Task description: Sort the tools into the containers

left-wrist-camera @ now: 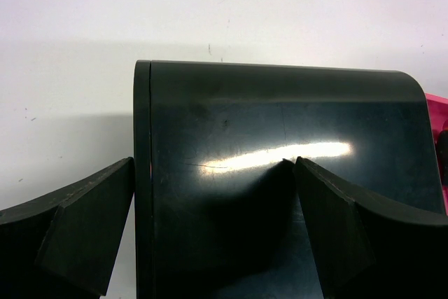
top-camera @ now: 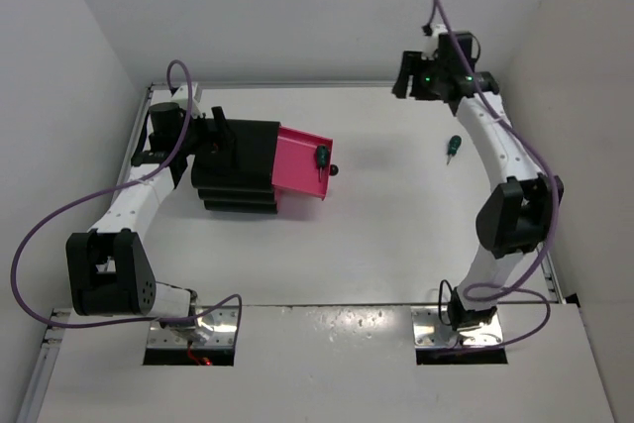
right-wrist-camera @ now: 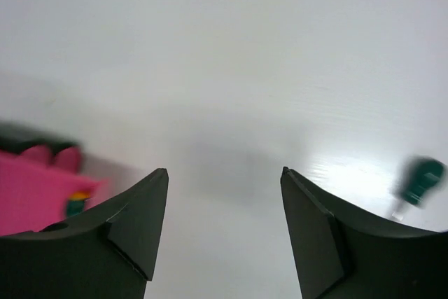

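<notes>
While the right gripper (right-wrist-camera: 224, 173) was held wide and empty above the table (top-camera: 396, 235), one green-handled screwdriver (top-camera: 453, 148) was seen lying loose on the table near it. A second screwdriver (top-camera: 322, 156) was noted inside the pulled-out pink drawer (top-camera: 297, 160). The left gripper (left-wrist-camera: 213, 162) was found spread wide astride an edge of the black cabinet (left-wrist-camera: 280, 138).

Plain white walls (top-camera: 297, 7) surround me on three sides; my white table (top-camera: 376, 255) has a thin rail (top-camera: 297, 84) along its far edge, glare at its near edge.
</notes>
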